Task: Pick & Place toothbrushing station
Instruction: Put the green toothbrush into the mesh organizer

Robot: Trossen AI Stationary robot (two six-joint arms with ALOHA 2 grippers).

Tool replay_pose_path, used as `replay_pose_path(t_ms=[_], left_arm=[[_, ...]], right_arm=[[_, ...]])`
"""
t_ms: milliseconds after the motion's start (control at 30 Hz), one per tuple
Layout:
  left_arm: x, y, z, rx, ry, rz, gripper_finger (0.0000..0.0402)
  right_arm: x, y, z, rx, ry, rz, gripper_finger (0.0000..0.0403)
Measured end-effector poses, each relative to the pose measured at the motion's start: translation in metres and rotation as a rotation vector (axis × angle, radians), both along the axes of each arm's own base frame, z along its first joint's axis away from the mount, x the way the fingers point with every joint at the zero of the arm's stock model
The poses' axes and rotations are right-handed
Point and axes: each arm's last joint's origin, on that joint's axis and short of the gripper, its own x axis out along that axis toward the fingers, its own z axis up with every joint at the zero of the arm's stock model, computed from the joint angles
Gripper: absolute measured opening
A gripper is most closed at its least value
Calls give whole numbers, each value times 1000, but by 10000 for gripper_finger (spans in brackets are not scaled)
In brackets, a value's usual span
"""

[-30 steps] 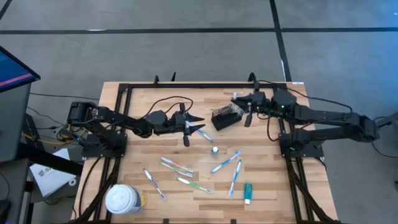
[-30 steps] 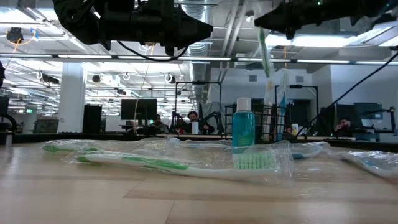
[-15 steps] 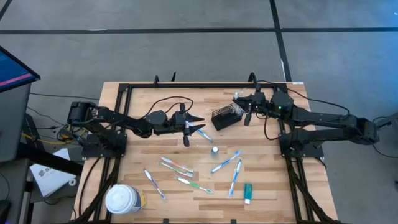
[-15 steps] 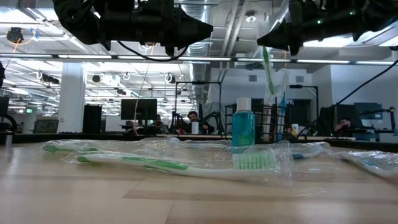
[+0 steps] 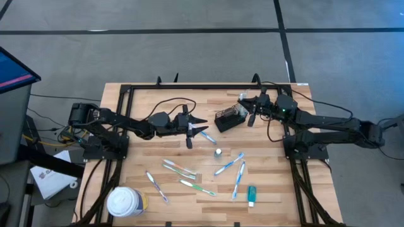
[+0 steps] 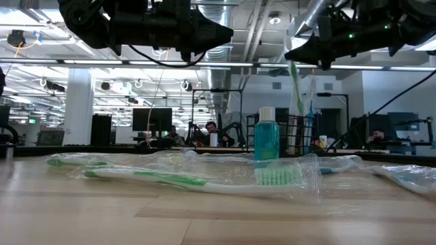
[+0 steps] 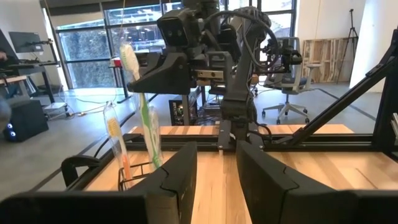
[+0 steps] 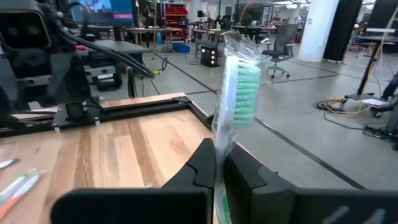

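Two grippers: right gripper [image 5: 251,113] clamps wrapped green toothbrush [image 8: 235,87] above mesh caddy [image 5: 228,118]; left gripper [image 5: 201,130] empty, partly spread; no legible writing.

The right gripper [image 5: 250,115] hangs beside the black wire caddy [image 5: 228,118]; the left gripper [image 5: 203,131] waits left of it, toothbrushes [image 5: 180,169] scattered below both on the tabletop [image 5: 139,157].

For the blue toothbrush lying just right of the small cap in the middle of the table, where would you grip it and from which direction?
Grip the blue toothbrush at mid-handle, coming straight down from above with the jaws across its width. It lies flat and diagonal on the wooden table, so the wrist should turn to match that slant. Its middle has bare wood on both sides; the small cap sits off to one side.
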Motion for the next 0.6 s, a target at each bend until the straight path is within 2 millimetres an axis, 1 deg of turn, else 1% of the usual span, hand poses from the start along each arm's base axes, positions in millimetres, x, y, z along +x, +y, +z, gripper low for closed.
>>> replay_pose_path(t_ms=[100,400,600], left_arm=[[0,0,0,0,2,0,107],[0,0,0,0,3,3,107],[0,0,0,0,3,3,108]], right_arm=[[-2,-2,-4,-1,-13,-12,5],[-5,-9,-5,5,-12,-30,5],[-6,-10,-5,0,-10,-32,5]])
